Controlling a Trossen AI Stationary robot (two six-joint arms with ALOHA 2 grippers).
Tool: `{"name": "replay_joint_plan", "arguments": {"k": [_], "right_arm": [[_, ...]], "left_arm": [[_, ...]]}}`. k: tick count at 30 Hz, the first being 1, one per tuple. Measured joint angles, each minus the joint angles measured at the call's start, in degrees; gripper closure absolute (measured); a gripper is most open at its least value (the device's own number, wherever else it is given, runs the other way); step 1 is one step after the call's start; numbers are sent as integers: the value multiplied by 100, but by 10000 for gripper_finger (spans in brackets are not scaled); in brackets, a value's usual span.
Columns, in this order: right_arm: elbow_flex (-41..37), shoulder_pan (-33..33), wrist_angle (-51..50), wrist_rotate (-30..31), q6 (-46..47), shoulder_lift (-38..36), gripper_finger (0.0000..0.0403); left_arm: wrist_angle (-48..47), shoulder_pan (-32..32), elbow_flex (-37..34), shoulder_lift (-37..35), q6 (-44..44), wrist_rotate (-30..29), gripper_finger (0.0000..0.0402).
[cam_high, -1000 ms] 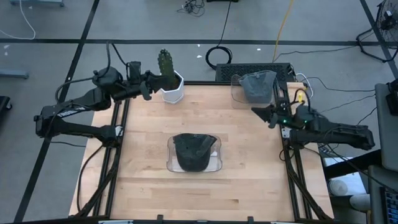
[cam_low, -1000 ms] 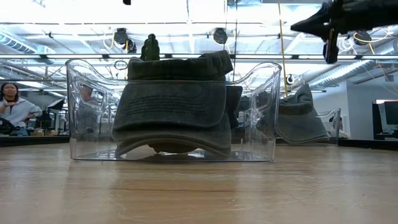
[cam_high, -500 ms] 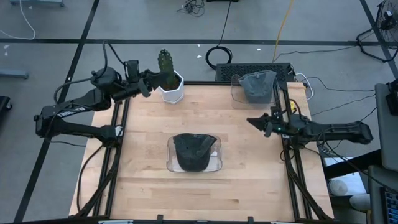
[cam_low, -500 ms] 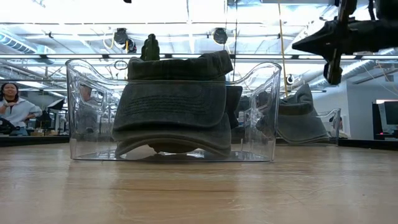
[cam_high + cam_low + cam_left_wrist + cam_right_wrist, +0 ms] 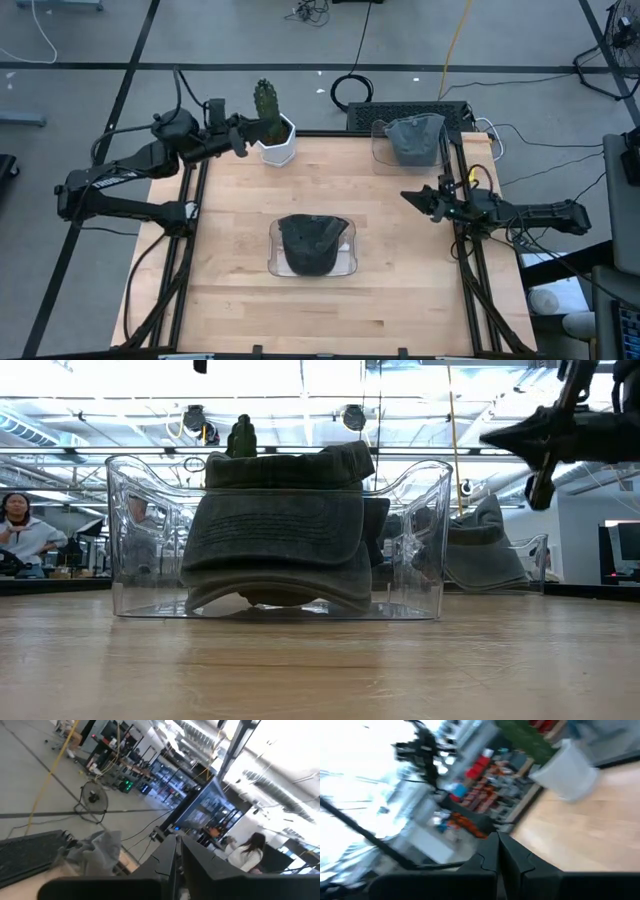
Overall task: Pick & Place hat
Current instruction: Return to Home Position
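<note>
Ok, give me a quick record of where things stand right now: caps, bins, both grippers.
gray cap: in far bin, far right corner of table
black cap: in near bin, mid-table
left gripper: shut, empty, beside cactus pot at far left
right gripper: shut, empty, raised near the right edge, clear of both bins
</note>
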Motion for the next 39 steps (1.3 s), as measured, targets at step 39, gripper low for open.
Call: {"name": "replay_joint_plan", "arguments": {"k": [39], "right_arm": [[-266, 0, -1076, -2244, -3040, -462, 403]], "left_arm": [[-1133, 30, 0, -1, 545, 272, 366]]}}
